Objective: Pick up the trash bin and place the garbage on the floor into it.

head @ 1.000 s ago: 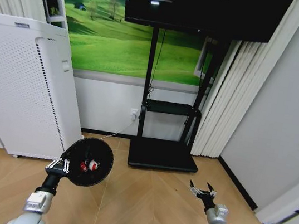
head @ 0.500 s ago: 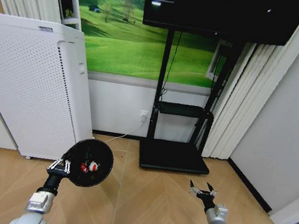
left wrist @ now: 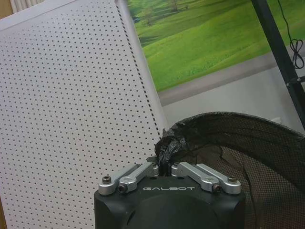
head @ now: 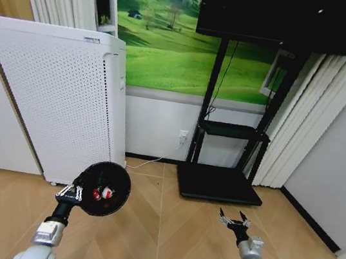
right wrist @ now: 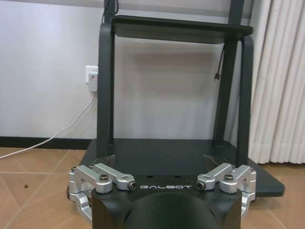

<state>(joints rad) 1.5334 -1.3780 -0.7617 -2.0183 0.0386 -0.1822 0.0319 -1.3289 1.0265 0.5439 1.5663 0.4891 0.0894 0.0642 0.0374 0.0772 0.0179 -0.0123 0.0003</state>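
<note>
The trash bin [head: 105,188], a small round black mesh basket, hangs in the air low on my left, its mouth tipped toward the head camera. My left gripper [head: 71,192] is shut on its rim, over a bunched bit of black liner. The left wrist view shows the left gripper [left wrist: 164,168] with its fingers closed on that crumpled liner at the trash bin's edge [left wrist: 248,152]. Garbage [head: 101,192], small red and white pieces, lies inside the bin. My right gripper [head: 234,219] is held low on the right, open and holding nothing. In the right wrist view the right gripper [right wrist: 164,179] has its fingers spread wide.
A tall white perforated appliance [head: 54,99] stands against the wall on the left. A black screen stand with a flat base [head: 217,183] stands ahead, with white curtains [head: 298,122] to its right. A white cable runs from a wall socket [head: 183,135]. Bare wooden floor [head: 156,244] lies ahead.
The whole picture has slid to the right, so the camera has turned left. Both arms hold the same pose, and the bin stays in the left gripper.
</note>
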